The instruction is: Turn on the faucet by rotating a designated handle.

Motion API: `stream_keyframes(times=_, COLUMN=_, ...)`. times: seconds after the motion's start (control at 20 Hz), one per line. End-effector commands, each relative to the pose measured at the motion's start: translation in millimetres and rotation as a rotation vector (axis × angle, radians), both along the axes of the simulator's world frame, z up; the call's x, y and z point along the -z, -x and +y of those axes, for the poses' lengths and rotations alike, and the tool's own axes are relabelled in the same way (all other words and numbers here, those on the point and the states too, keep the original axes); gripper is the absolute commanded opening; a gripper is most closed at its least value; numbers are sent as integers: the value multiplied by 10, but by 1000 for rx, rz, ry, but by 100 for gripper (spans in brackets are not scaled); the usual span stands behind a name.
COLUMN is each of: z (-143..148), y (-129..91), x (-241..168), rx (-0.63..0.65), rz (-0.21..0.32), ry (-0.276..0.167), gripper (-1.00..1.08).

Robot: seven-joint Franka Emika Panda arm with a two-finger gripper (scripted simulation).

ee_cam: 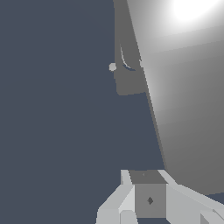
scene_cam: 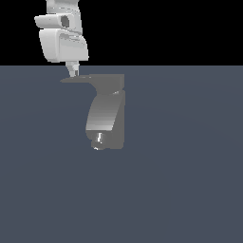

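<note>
One arm is all I steer. In the exterior view, my gripper (scene_cam: 74, 72) comes down onto the handle (scene_cam: 80, 79), which sticks out to that view's left from the top of the faucet (scene_cam: 107, 114). In the wrist view, the faucet (ee_cam: 188, 87) is big and close. I cannot tell whether my fingers (ee_cam: 127, 177) are pinched or loose.

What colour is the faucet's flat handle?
Dark grey, darker than the shiny faucet body. The handle shows best in the exterior view.
</note>
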State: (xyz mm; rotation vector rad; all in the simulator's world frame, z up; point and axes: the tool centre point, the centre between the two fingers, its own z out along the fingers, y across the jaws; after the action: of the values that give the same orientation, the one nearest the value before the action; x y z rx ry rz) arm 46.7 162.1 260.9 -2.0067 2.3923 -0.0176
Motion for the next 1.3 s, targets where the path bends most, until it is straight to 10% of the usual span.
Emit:
stream_keyframes(times=0.0, z=0, y=97, x=30, rx=2, rz=8, ry=3, gripper=-100)
stream_keyframes(times=1.25, z=22, y=706, x=12, rx=0, rz=-4, ry=1, gripper=-100)
